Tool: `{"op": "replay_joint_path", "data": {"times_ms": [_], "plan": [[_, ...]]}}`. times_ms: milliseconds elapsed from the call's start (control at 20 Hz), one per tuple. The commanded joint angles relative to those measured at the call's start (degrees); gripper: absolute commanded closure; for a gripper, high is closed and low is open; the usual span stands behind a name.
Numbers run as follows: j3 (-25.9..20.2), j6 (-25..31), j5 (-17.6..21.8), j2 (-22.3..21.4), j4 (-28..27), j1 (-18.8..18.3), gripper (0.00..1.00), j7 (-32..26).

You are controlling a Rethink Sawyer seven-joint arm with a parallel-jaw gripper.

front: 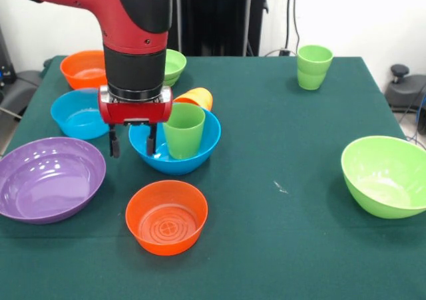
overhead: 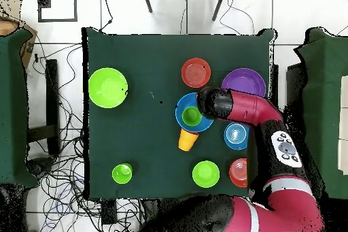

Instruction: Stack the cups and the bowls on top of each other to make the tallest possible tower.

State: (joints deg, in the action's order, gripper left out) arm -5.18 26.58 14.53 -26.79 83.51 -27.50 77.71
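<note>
A blue bowl (front: 200, 155) sits mid-table with a green cup (front: 184, 128) upright inside it. An orange cup (front: 197, 98) lies on its side just behind the bowl. My gripper (front: 133, 142) is open and empty at the bowl's left rim. One finger is inside the bowl and the other is outside it. In the overhead view the arm hides the gripper. That view shows the blue bowl (overhead: 181, 122), the green cup (overhead: 192, 115) and the orange cup (overhead: 187, 139).
An orange bowl (front: 166, 217) sits in front, a purple bowl (front: 50, 177) at front left and a light blue bowl (front: 76, 114) behind it. An orange bowl (front: 81, 68) and a small lime bowl (front: 176, 65) are at the back left. A green cup stands back right. A large lime bowl (front: 386, 175) sits at the right.
</note>
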Motion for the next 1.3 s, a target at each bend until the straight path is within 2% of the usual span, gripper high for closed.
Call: {"op": "replay_joint_path", "data": {"times_ms": [50,700,1100,1300], "plan": [[-1.39,8.7,-3.13,-1.8,-5.73,1.44,0.0,7.18],[-0.42,13.54,-6.06,-1.24,-9.81,2.28,0.0,6.93],[0.89,13.71,-7.21,0.61,-11.95,3.61,0.0,8.8],[1.91,11.98,-6.93,2.21,-12.57,4.6,0.0,9.5]]}}
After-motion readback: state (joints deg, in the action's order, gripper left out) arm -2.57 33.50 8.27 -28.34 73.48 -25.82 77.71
